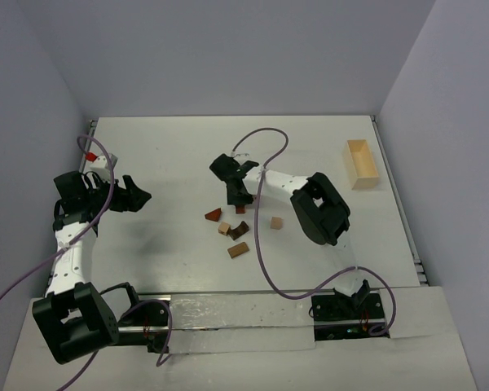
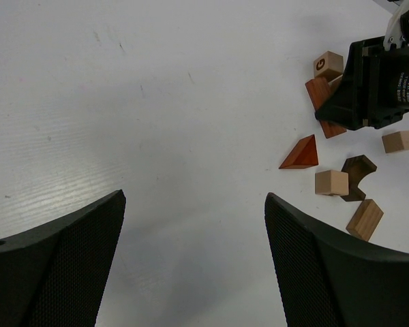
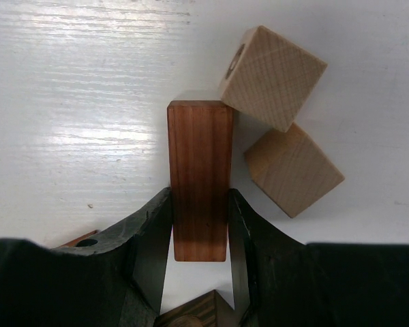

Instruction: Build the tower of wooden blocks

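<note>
Small wooden blocks lie scattered on the white table [image 1: 163, 155]: a red wedge [image 1: 213, 215], a tan cube [image 1: 224, 229], a dark arch [image 1: 238, 230], a tan bar [image 1: 238, 250] and another tan cube [image 1: 276, 222]. My right gripper [image 1: 236, 195] is down among them. In the right wrist view it [image 3: 200, 201] is shut on a reddish-brown bar [image 3: 200, 157] that lies flat on the table, with two tan cubes [image 3: 273, 76] [image 3: 293, 169] touching or close beside it. My left gripper [image 1: 134, 195] is open and empty, well left of the blocks [image 2: 194, 197].
A pale wooden open box [image 1: 361, 163] stands at the right rear of the table. In the left wrist view the wedge [image 2: 300, 154], arch [image 2: 358, 176] and right gripper [image 2: 368, 85] show at the far right. Purple cables loop over the table near both arms.
</note>
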You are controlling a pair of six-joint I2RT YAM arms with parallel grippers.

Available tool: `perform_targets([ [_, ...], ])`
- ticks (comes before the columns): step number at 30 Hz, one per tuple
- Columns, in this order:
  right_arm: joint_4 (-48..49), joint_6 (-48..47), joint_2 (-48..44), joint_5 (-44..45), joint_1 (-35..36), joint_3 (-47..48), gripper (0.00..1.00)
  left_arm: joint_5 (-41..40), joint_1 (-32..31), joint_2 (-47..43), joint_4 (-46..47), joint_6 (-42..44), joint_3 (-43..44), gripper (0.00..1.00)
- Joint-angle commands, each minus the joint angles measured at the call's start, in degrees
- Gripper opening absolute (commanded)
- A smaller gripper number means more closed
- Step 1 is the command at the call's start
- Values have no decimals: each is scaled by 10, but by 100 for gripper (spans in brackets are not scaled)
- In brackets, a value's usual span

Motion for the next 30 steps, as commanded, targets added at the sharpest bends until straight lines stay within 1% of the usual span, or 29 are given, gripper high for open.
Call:
perform_targets([
  [1,-25,40,65,-55,23,0,0,-3,-1,1,25,-7,-1,89],
  [8,-30,44,78,-63,29,13,1,-8,-1,-1,27,-11,-2,89],
  [11,-35,48,84,-65,35,23,6,-8,-1,4,29,-13,-1,89],
  [15,-42,51,92,-65,41,31,8,-10,-1,10,30,-16,0,89],
  [19,-41,53,95,-66,42,29,11,-11,-2,11,30,-17,0,89],
  [23,-41,55,96,-66,42,28,18,-12,-2,13,30,-16,0,90],
  [26,-40,55,95,-66,42,27,29,-13,-3,15,30,-18,1,90],
  [29,-37,51,94,-71,42,24,50,-13,-3,14,30,-18,1,90],
  [30,-35,50,95,-74,42,24,60,-13,-2,14,30,-18,1,90],
])
